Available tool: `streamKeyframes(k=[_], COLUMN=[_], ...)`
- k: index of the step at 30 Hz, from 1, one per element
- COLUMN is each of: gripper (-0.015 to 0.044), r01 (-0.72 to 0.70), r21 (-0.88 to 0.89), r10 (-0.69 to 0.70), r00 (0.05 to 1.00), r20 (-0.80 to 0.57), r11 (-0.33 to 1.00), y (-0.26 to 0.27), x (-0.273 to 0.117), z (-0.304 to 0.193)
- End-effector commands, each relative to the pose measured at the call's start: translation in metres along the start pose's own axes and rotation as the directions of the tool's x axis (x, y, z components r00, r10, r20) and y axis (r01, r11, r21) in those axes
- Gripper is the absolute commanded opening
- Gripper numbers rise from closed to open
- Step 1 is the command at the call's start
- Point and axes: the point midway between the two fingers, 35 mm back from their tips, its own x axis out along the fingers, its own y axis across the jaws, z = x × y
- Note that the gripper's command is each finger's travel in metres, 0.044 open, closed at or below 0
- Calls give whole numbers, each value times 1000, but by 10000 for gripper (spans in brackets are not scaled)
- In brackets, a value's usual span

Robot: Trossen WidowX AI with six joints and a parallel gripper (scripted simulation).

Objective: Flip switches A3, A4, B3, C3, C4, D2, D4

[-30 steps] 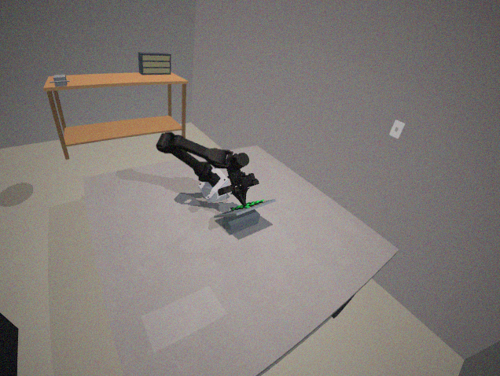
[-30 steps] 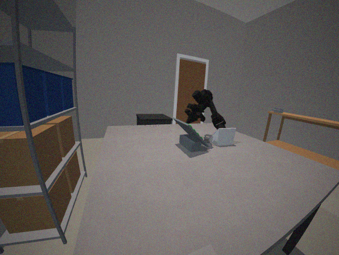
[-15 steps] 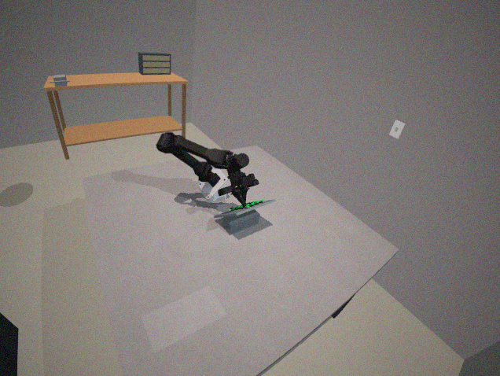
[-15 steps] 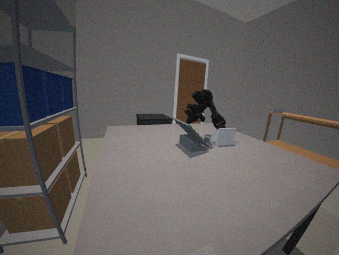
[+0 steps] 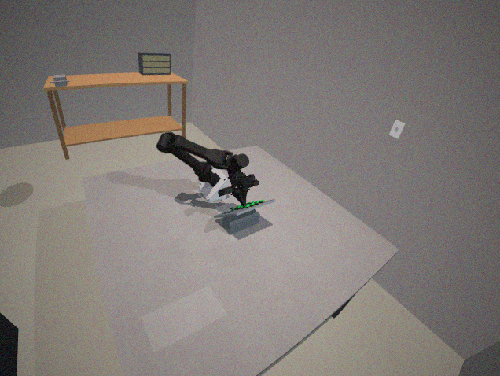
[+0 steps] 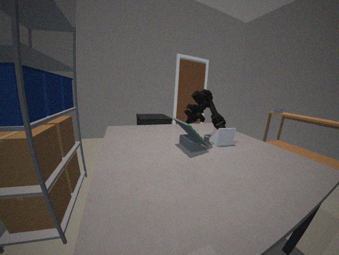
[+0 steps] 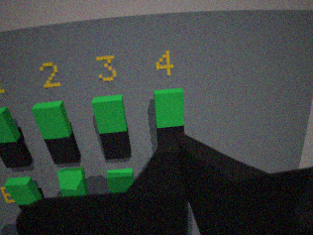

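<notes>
Below the column 4 top-row switch [image 7: 169, 108], the closed fingers [image 5: 244, 203] appear just beside its dark end.

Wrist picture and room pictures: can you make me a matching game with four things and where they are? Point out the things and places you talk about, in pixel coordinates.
Things:
1. Gripper [image 5: 244, 205] [image 6: 187, 122] [image 7: 173, 142]
2. Yellow number 4 [image 7: 164, 63]
3. Blue bins [image 6: 32, 95]
4. Drawer box with yellowish fronts [image 5: 156, 64]

Places:
A. On a shelf of the metal rack [image 6: 27, 120]
B. On top of the orange bench [image 5: 112, 79] by the wall
C. With its tips at the rightmost switch of the top row [image 7: 169, 108]
D. Printed above the rightmost switch of the top row

Right pairs: 1-C, 2-D, 3-A, 4-B.
</notes>
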Motion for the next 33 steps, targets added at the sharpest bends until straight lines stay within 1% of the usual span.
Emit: streamKeyframes(k=[1, 3, 8, 10, 15, 19, 23, 25, 28, 33], gripper=[0, 0, 0, 0, 0, 0, 0, 0, 0, 0], r01=[-3, -4, -8, -6, -6, -7, -7, -7, -6, -5], r21=[-4, 0, -4, -5, -5, -4, -4, -4, -3, -3], r10=[3, 4, 8, 5, 5, 7, 6, 7, 6, 5], r00=[1000, 1000, 1000, 1000, 1000, 1000, 1000, 999, 999, 999], r20=[0, -5, -28, -28, -28, -29, -28, -35, -52, -53], r11=[1000, 1000, 1000, 1000, 1000, 1000, 1000, 1000, 1000, 1000], y=[1, 2, 3, 2, 2, 28, 30, 30, 30, 30], x=[1, -6, -57, -64, -64, -65, -65, -57, -32, -30], z=[0, 1, 2, 2, 2, -17, -19, -19, -19, -19])
